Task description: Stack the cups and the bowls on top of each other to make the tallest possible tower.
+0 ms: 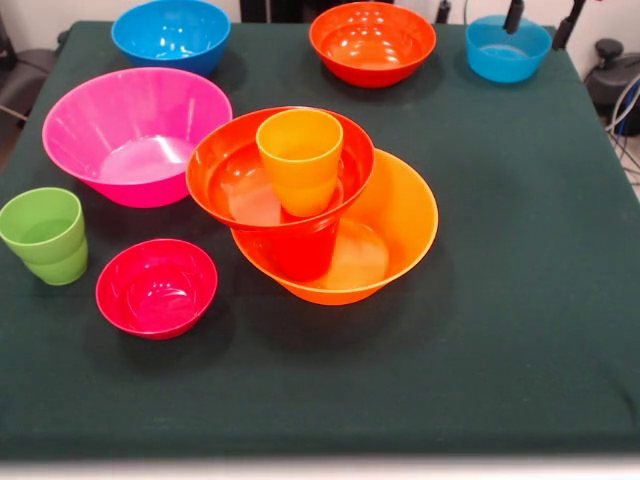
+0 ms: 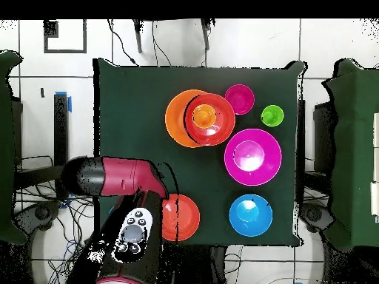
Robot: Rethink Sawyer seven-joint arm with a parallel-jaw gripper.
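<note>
crimson bowl [image 1: 156, 287] nearest | green cup [image 1: 43, 236] beside | tower [image 1: 330, 215] unobstructed | gripper [image 1: 513, 15] grip unclear

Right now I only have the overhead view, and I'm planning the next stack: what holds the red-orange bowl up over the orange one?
Observer: A red-orange cup stands inside the orange bowl, and the red-orange bowl rests on top of it.
Operator: Is anything hidden under the arm?
Observer: Yes. A small blue bowl sits at the table corner that the arm covers in your view.
</note>
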